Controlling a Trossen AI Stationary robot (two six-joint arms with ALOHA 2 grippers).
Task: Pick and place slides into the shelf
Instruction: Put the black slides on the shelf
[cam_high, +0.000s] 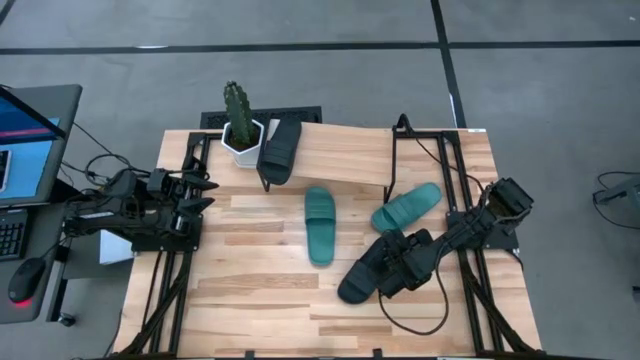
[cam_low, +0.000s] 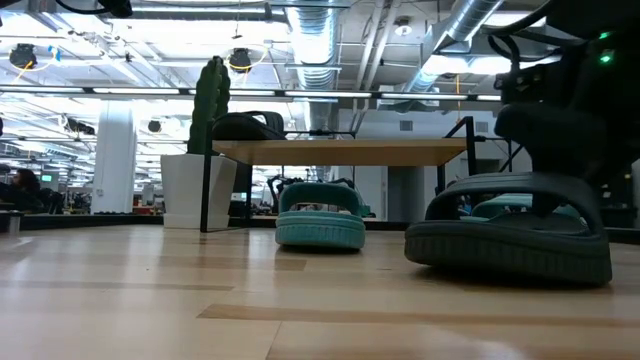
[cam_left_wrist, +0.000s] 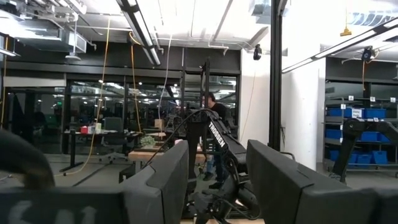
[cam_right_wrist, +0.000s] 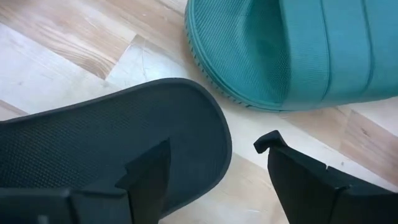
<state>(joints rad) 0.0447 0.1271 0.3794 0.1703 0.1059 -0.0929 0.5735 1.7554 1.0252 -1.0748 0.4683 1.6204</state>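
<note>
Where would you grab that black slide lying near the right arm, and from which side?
Probably the rounded end of the black slide, coming from above. It lies flat, sole down, and its rim is thin enough for fingers to straddle. The right gripper hangs open over its rounded end, one finger over the footbed, one outside the edge.

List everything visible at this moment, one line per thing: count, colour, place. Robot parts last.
black slide on shelf: 1, black, left end of the board, beside the cactus.
black slide on table: 1, black, right-front tabletop, under the right gripper.
teal slides: 2, teal green; one mid-table, one near the shelf's right leg.
shelf: 1, light wood on black frame, rear of the table.
cactus: 1, green in a white pot, rear left.
table: 1, wood planks.
laptop: 1, dark, off the table's left.
left gripper: 1, dark, open, left edge, idle.
right gripper: 1, dark, open, one finger above the black slide on table.
</note>
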